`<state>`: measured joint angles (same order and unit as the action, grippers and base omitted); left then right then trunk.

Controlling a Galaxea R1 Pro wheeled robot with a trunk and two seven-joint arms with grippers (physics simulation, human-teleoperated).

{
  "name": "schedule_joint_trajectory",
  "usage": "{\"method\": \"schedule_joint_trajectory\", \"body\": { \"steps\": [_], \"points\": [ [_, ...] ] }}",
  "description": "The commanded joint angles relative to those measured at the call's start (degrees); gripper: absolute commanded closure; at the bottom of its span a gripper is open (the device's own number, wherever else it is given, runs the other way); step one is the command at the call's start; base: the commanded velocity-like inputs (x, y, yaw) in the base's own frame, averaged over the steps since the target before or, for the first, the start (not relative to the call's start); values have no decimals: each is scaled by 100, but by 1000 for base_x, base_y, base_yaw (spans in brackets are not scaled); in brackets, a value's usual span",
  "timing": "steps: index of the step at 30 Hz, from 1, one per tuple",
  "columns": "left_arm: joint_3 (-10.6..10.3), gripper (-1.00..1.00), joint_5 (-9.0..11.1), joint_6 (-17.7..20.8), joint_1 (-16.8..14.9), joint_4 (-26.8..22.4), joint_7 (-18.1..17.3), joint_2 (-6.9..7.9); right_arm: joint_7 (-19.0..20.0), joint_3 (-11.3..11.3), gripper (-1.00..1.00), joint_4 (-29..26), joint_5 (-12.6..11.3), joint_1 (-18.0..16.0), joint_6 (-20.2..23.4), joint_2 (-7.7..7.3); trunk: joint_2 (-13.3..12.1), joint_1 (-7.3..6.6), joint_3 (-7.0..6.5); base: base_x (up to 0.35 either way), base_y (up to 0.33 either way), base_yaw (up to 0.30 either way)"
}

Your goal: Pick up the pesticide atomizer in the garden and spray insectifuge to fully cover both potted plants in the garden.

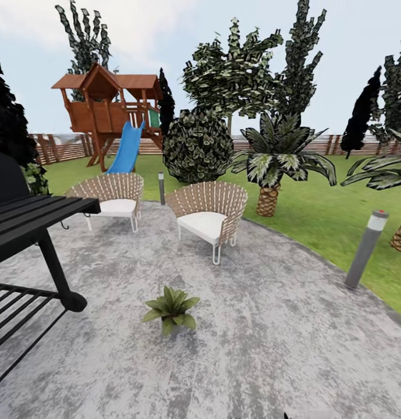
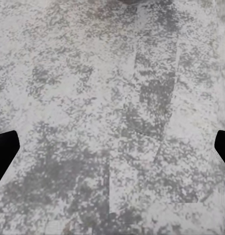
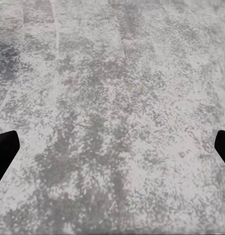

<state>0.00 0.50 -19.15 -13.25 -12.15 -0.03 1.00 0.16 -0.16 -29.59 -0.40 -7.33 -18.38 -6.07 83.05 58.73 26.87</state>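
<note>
Potted plant [image 1: 171, 309], one small rosette of broad green leaves, sits on the mottled-grey patio [image 1: 270, 326] ahead of both grippers, well apart from them. Beyond it stand two wicker chairs [image 1: 209, 216], and a black grill [image 1: 31, 233] lies off to the left. The left gripper [image 2: 112, 147] and right gripper [image 3: 112, 147] hang over bare paving, each with its fingertips spread wide and nothing between them.

Spread left claw [image 2: 112, 149], mottled-grey patio [image 2: 112, 88]
</note>
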Motion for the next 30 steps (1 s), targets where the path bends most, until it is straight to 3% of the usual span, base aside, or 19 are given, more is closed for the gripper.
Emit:
{"method": "schedule_joint_trajectory", "body": {
  "steps": [1,30],
  "points": [
    [1,-100,3,-18,-2,2,-2,2,2,-2,-100,6,-4,-5,-20,1,3,0,6,0,0,-299],
    [8,-100,-28,-24,-2,10,12,14,-7,7,-100,13,-4,-5,-18,9,3,0,10,0,0,-300]
  ]
}}
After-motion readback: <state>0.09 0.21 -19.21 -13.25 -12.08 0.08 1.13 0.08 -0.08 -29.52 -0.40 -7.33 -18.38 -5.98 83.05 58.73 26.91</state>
